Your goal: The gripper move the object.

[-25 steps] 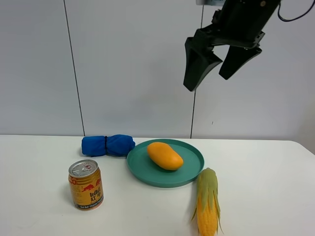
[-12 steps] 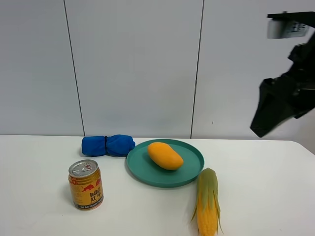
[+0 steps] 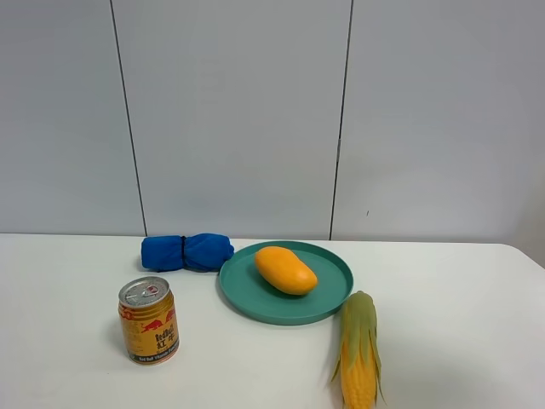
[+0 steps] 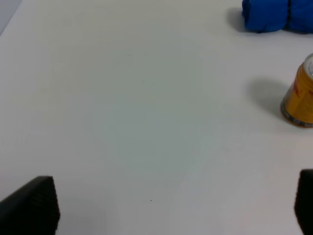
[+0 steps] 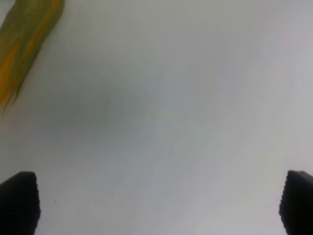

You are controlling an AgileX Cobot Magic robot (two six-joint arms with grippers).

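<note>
The orange-yellow mango [image 3: 285, 269] lies on a green plate [image 3: 328, 296] at the middle of the white table in the exterior high view. No gripper shows in that view. In the left wrist view the left gripper [image 4: 176, 208] is open and empty, its fingertips [image 4: 34, 205] wide apart over bare table. In the right wrist view the right gripper [image 5: 159, 200] is open and empty, its fingertips [image 5: 19, 198] wide apart over bare table near the corn. The mango shows in neither wrist view.
A corn cob with green husk [image 3: 358, 358] lies right of the plate; its tip shows in the right wrist view [image 5: 27, 39]. A gold drink can [image 3: 148, 321] stands front left, also in the left wrist view [image 4: 301, 95]. A blue rolled cloth [image 3: 186, 251] lies behind it, also in the left wrist view [image 4: 276, 14].
The right gripper, open high above the plate a second ago, swung to the right and left the exterior high view. The mango, plate, can, cloth and corn have not moved.
</note>
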